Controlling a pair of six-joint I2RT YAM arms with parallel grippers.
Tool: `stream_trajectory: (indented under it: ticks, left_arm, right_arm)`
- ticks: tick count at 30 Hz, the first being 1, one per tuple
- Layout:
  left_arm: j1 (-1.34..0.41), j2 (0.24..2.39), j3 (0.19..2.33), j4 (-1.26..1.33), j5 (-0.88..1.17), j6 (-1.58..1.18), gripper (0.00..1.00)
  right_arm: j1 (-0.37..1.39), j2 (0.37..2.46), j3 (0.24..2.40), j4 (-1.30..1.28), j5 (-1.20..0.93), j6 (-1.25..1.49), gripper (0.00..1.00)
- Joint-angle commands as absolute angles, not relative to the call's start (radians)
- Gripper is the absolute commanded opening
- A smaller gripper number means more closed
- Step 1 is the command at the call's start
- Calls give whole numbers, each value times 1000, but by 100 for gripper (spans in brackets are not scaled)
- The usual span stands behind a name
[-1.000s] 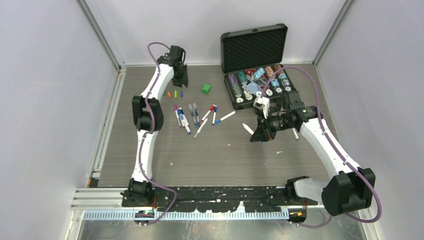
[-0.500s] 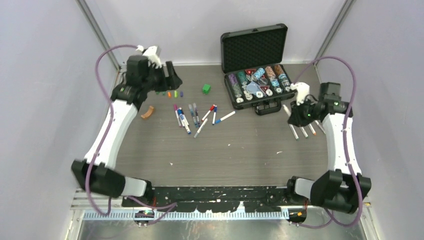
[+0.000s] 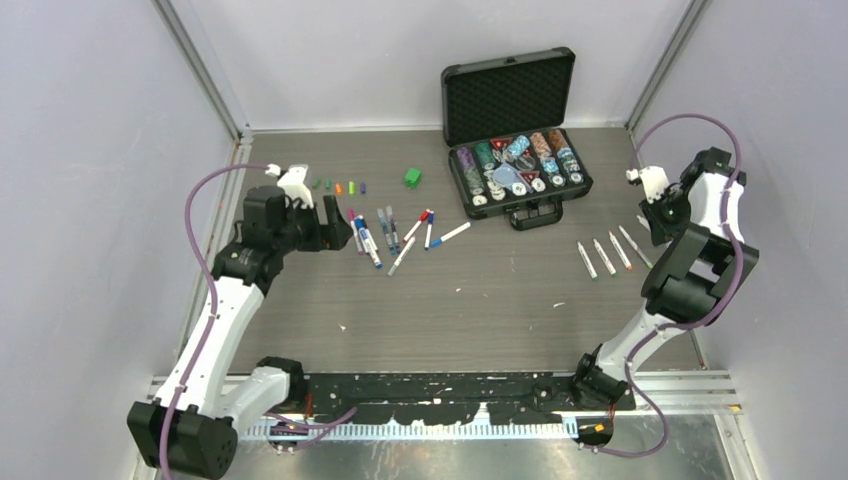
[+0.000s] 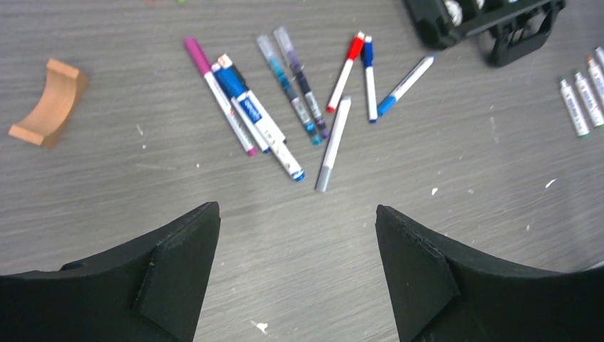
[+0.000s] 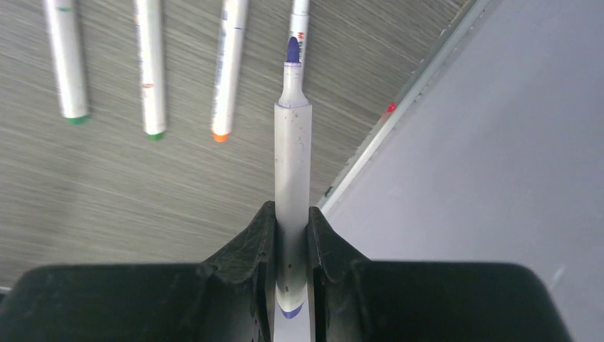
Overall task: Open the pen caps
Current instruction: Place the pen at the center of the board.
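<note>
Progress stands near the mid-point, judged from the layout. At the far left of the grey wood-grain table (image 3: 450, 310), a short row of small loose plastic pen caps (image 3: 339, 186) in green, orange and purple lies well apart from any barrel. Near the centre, a fanned cluster of about eight slim marker pens (image 4: 285, 100) with pink, blue, teal, purple, red and grey caps fitted is not yet opened. At the right, four white-barrelled pens (image 3: 605, 255) lie side by side, uncapped, with tips green and orange where visible. Left arm: forearm reaching forward and inward, black left gripper (image 4: 295, 274) hovering above the table on the left side of the cluster, jaws spread wide and empty, a curved tan wooden block (image 4: 50, 103) to its left. Right arm: folded steeply upward at the table's right edge, black right gripper (image 5: 292, 221) clamped on the barrel of a grey marker pen (image 5: 292, 157) with a bare purple tip, aimed over the fourth pen of the uncapped row.
</note>
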State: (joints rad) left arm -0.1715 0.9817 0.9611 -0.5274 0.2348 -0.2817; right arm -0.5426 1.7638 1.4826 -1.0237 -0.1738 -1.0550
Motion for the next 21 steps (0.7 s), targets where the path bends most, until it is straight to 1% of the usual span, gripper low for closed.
stream_trajectory:
  ticks: [1, 9, 15, 21]
  left_arm:
    - [-167, 933, 924, -550, 209, -223, 82]
    - [-167, 929, 913, -553, 197, -232, 82]
    - [-167, 936, 912, -556, 191, -235, 82]
    - [-167, 933, 913, -562, 181, -230, 82]
  right_arm:
    - [-543, 1837, 1555, -988, -75, -1161, 5]
    - [-543, 1951, 1576, -875, 51, -1165, 8]
    - [-536, 2030, 1640, -889, 50, -1130, 9]
    - [-507, 2070, 1643, -887, 64, -1111, 11]
